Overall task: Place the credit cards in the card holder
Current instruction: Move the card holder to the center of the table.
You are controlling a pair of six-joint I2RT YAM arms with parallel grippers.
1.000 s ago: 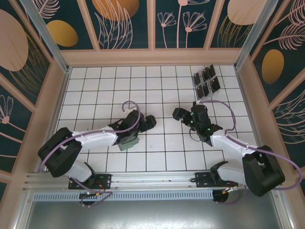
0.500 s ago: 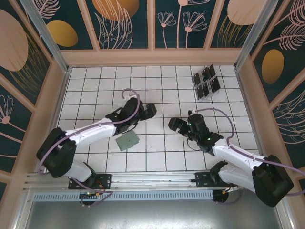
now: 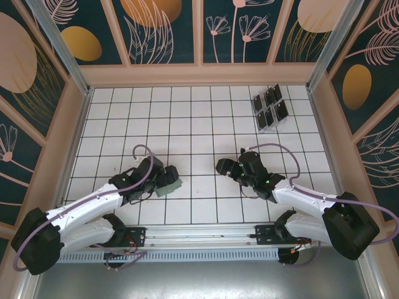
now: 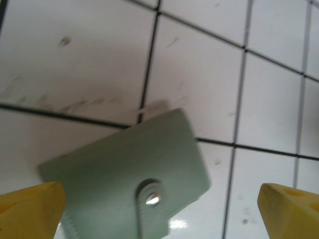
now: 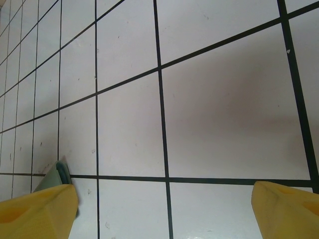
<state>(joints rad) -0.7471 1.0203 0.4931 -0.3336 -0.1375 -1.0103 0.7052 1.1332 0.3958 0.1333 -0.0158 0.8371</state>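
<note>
Right now the card holder (image 3: 172,186) lies flat and closed on the tiled floor (image 3: 199,124), its snap (image 4: 152,199) facing up in the left wrist view. The left pincer (image 3: 163,180) hangs directly over the holder, low and close. Its jaws stand wide: in the left wrist view the two yellow fingertips (image 4: 31,209) sit at opposite edges of the picture, and the holder (image 4: 124,164) lies below and between them, tilted against the tile lines. One fingertip overlaps the holder's near corner in that view; whether it touches cannot be told. Nothing is gripped.

The right pincer (image 3: 223,167) sits to the right of the holder, well apart from it, pointing toward it. Its jaws also stand wide, with only bare tiles between the fingertips (image 5: 286,209), and it holds nothing. In the right wrist view a small green corner of the holder (image 5: 55,174) peeks out just above the left fingertip.

The cards (image 3: 271,96) are far from the holder, toward the back right corner of the floor. They stand upright in rows in a clear rack (image 3: 269,129), untouched by either pincer.
</note>
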